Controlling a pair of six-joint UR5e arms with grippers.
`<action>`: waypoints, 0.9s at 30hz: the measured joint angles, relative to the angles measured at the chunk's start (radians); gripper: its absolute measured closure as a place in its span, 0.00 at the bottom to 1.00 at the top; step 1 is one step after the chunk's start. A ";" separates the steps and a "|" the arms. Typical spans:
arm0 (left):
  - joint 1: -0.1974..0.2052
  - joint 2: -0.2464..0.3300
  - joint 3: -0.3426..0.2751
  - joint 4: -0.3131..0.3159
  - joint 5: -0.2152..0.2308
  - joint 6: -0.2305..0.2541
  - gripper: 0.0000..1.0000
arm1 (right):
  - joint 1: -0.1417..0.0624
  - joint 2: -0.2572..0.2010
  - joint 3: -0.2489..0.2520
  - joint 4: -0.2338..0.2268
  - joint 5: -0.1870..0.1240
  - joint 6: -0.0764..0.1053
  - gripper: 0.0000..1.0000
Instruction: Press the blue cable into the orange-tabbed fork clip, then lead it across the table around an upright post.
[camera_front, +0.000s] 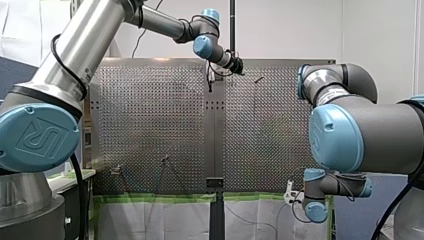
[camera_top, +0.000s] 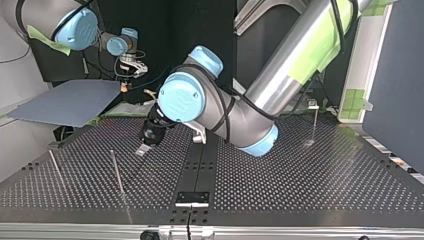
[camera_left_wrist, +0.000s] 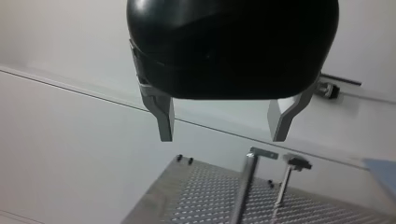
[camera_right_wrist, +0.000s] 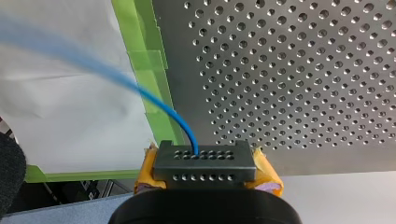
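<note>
Well, the left claw hangs released, its two metal fingers spread wide with nothing between them. Ahead of it lie the perforated table and two upright posts standing close together. From the front view that claw sits at about twelve o'clock, out over the far end of the table. From the top view it hovers high over the holes, a little toward ten o'clock from the table's middle. The right claw is clenched on the blue cable. The cable comes up out of the claw's black perforated tip, which has yellow pads on either side. From there it runs away over the green tape along the table's edge and over a white sheet beside it. In the front view this claw is at about five o'clock, just off the table's near edge. In the top view it is up at ten o'clock, behind the table and well apart from the left claw. So the cable is at the table's edge, in the right claw's grip.
</note>
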 joint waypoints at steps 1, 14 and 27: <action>0.000 0.004 0.000 0.009 -0.010 0.010 0.02 | 0.000 0.000 0.000 0.000 0.000 0.000 1.00; 0.000 0.014 0.000 0.033 -0.116 0.096 0.02 | 0.000 0.000 0.000 0.001 0.000 0.000 1.00; -0.008 0.013 0.000 0.034 -0.099 0.069 0.02 | 0.000 0.000 -0.001 0.000 0.000 0.000 1.00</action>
